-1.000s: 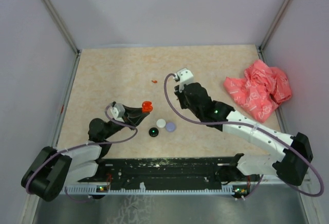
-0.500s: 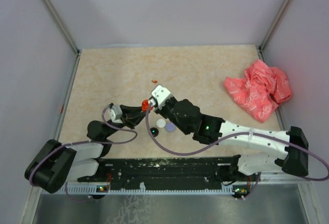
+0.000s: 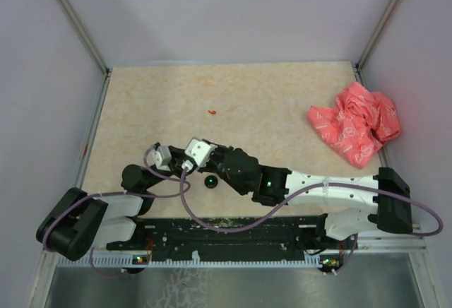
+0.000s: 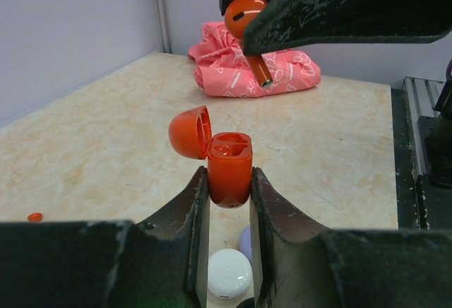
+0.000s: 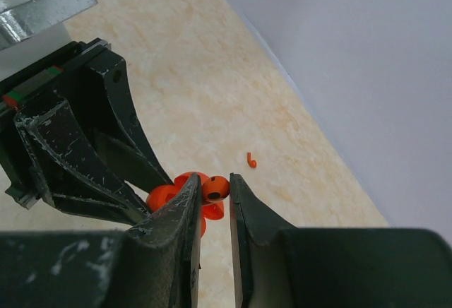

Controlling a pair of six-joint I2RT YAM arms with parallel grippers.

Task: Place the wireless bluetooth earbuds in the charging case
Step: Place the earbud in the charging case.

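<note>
Grippers first: the right gripper [image 5: 213, 181] was pinched narrow on one red earbud [image 4: 244, 13], and the left gripper [image 4: 229, 182] was clamped on the red charging case [image 4: 229, 161], lid [image 4: 191, 131] hinged open.

What changed: a second before, we had the right gripper well off the case, up and to the right of it in the top view. By this moment it had swung across and sat directly above the case, with its wrist covering the left gripper from overhead. The case itself hardly moved. We read that as transport finished and insertion lined up. The earbud hung above the open case, apart from it, with its stem tilted down toward the opening, so it was not seated yet. Our guess was that a short, straight descent remained, with the stem angle being the risk.

Counts:
- Earbuds: one in the grip. One tiny red bit [image 3: 212, 112] lay on the table [image 3: 282, 96] well beyond the case; it was too small for us to call.
- Cases: one.
- Discs: three just near-side of the case: white [image 4: 227, 274], lilac [image 4: 244, 240] and black [image 3: 210, 181]. The top view showed only the black one; the right arm hid the others.
- Pink bag [image 3: 353, 124]: one, far right of the case.
</note>
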